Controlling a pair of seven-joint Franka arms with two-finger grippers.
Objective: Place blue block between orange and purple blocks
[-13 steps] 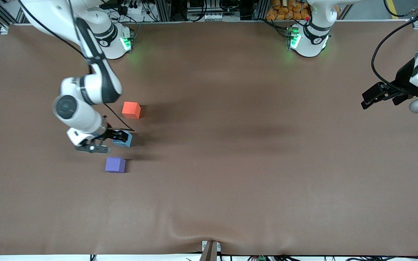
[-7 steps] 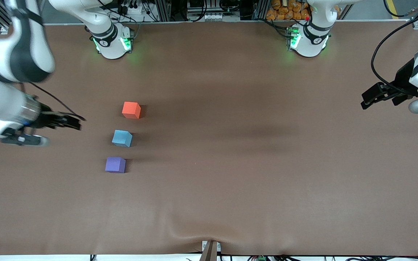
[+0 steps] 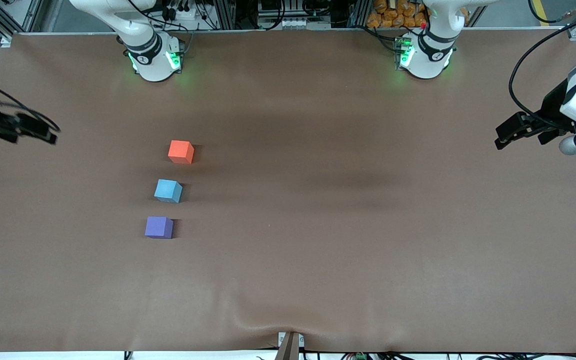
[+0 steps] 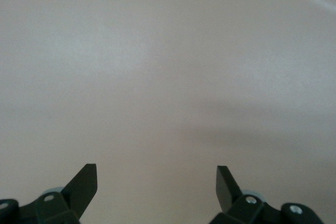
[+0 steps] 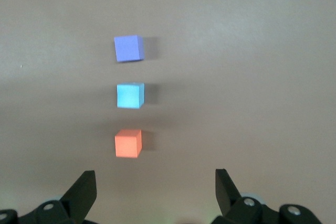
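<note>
the blue block [image 3: 168,190] sits on the counter [image 3: 318,225] between the orange block [image 3: 181,151] and purple block [image 3: 158,227], both the right tool [image 3: 43,134] and left tool [image 3: 505,136] released, well apart from it.

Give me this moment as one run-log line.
blue block: on table between orange block and purple block, untouched | right gripper: open, at right arm's table end | left gripper: open, waiting

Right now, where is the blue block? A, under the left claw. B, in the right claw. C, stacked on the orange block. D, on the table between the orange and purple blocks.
D: the blue block sits on the table between the orange block and purple block, touching neither.
</note>
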